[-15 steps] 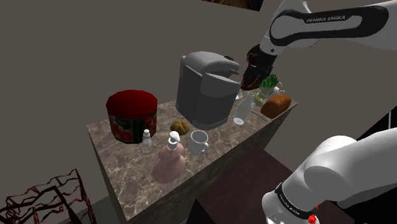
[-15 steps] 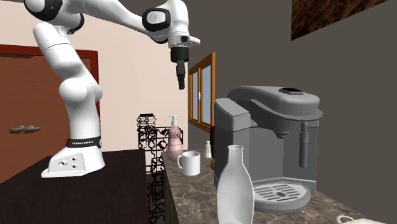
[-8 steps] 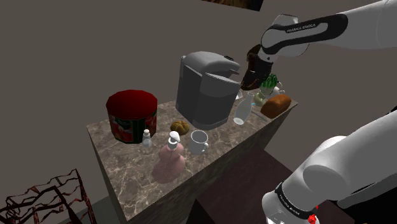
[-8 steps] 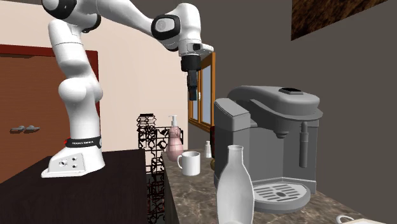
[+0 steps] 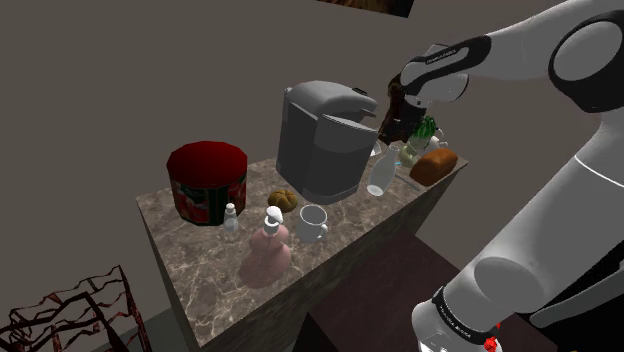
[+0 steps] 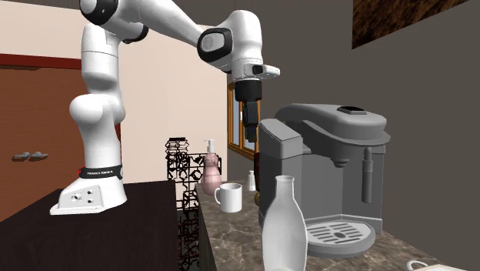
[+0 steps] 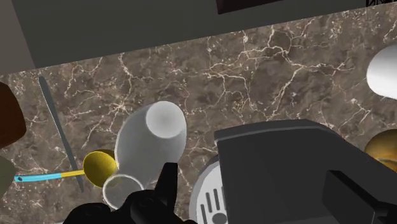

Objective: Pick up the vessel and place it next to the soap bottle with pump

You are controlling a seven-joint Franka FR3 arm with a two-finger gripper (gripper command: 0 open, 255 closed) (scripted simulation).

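The arm bends high over the marble counter and points the gripper down above the vessel, its fingers spread wide open, holding nothing. Nearest on the counter stands the pink soap bottle, then a white mug, a bun, a shaker and a red can. The vessel, a pale upright bottle, stands farther along, just beside the grey coffee machine and well apart from the soap bottle. Beyond it lie a loaf and a plant. Lettering on the arm is too small to read.
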